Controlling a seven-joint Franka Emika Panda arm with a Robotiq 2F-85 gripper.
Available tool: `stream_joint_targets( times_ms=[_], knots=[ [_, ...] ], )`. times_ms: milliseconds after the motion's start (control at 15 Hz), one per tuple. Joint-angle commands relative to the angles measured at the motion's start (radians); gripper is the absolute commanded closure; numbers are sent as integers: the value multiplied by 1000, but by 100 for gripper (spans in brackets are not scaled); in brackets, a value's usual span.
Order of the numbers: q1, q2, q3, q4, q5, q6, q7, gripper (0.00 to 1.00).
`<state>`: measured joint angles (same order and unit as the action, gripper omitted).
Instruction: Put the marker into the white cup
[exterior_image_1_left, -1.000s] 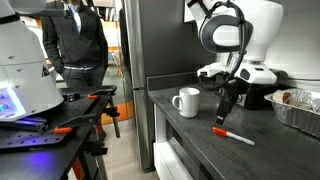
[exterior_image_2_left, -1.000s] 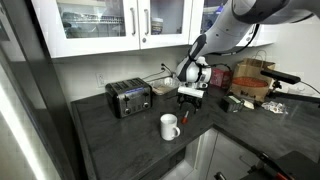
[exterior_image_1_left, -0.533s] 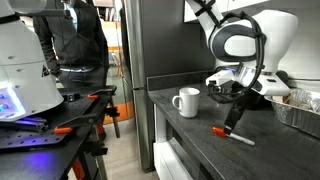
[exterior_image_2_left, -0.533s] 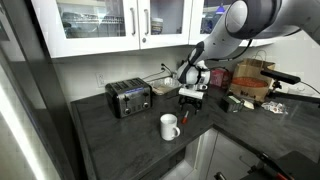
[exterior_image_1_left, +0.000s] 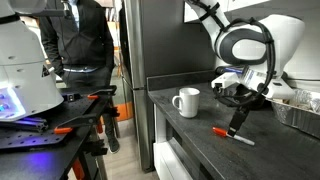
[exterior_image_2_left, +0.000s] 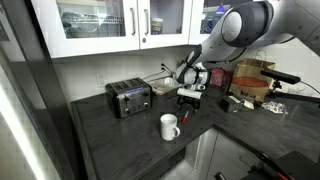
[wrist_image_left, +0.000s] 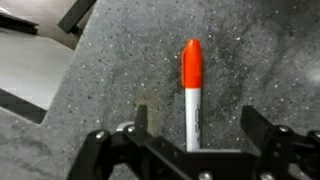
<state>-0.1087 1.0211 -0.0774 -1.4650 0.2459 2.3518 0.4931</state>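
Observation:
The marker (wrist_image_left: 191, 92) is a thin white stick with a red-orange cap. It lies flat on the dark counter, and in the wrist view it runs between my open fingers, cap pointing away. In an exterior view the marker (exterior_image_1_left: 231, 135) lies near the counter's front edge, right of the white cup (exterior_image_1_left: 186, 101). My gripper (exterior_image_1_left: 235, 128) hangs tilted just above the marker, fingers (wrist_image_left: 197, 125) spread on both sides, holding nothing. In an exterior view the white cup (exterior_image_2_left: 169, 126) stands upright in front of my gripper (exterior_image_2_left: 186, 113); the marker is visible there.
A silver toaster (exterior_image_2_left: 129, 97) stands at the back of the counter. A foil tray (exterior_image_1_left: 298, 108) lies beside the gripper. Boxes and clutter (exterior_image_2_left: 250, 85) fill the far counter. A person (exterior_image_1_left: 82, 45) stands by a workbench with orange-handled tools (exterior_image_1_left: 62, 129). The counter's front edge (exterior_image_1_left: 190, 150) is close.
The arm has swung away from the cup toward the marker and dropped lower, its gripper now tilted right over the marker. The marker and the cup have not moved.

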Motion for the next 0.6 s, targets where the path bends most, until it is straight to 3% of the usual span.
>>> stream_joint_targets(
  times_ms=[0,533],
  knots=[
    [10,5,-13,8,16,-6,-9,0],
    [22,33,-20,31,2,23,-12,0]
  ],
)
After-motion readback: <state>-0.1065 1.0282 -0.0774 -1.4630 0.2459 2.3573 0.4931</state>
